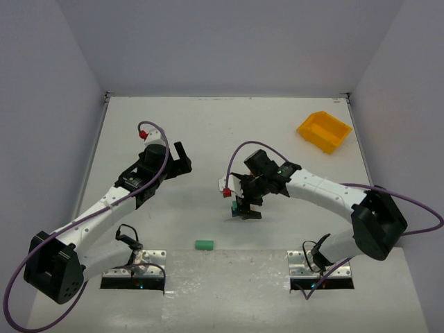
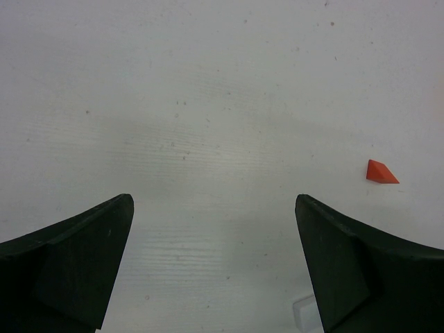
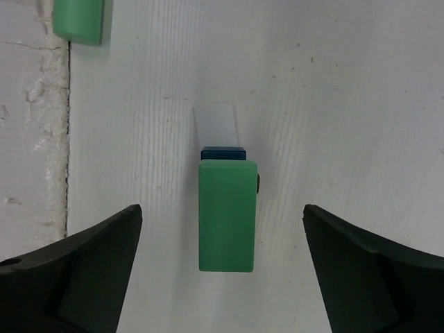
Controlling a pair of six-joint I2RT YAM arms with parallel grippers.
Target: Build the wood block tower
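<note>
A green block (image 3: pixel 227 215) lies on top of a blue block (image 3: pixel 223 152), which rests on a pale flat plank (image 3: pixel 216 123). This small tower (image 1: pixel 239 206) shows in the top view mostly hidden under the right arm. My right gripper (image 3: pixel 222 208) hangs straight above the tower, open, its fingers well clear of the green block on both sides. A second green block (image 1: pixel 204 244) lies loose near the front. My left gripper (image 2: pixel 214 199) is open over bare table, with a red wedge (image 2: pixel 381 172) to its right and a pale block (image 2: pixel 305 313) by its right finger.
A yellow bin (image 1: pixel 324 130) stands at the back right. A rough seam (image 3: pixel 50 104) in the table surface runs just left of the tower, and the loose green block (image 3: pixel 78 19) lies beside it. Grey walls close the table on three sides.
</note>
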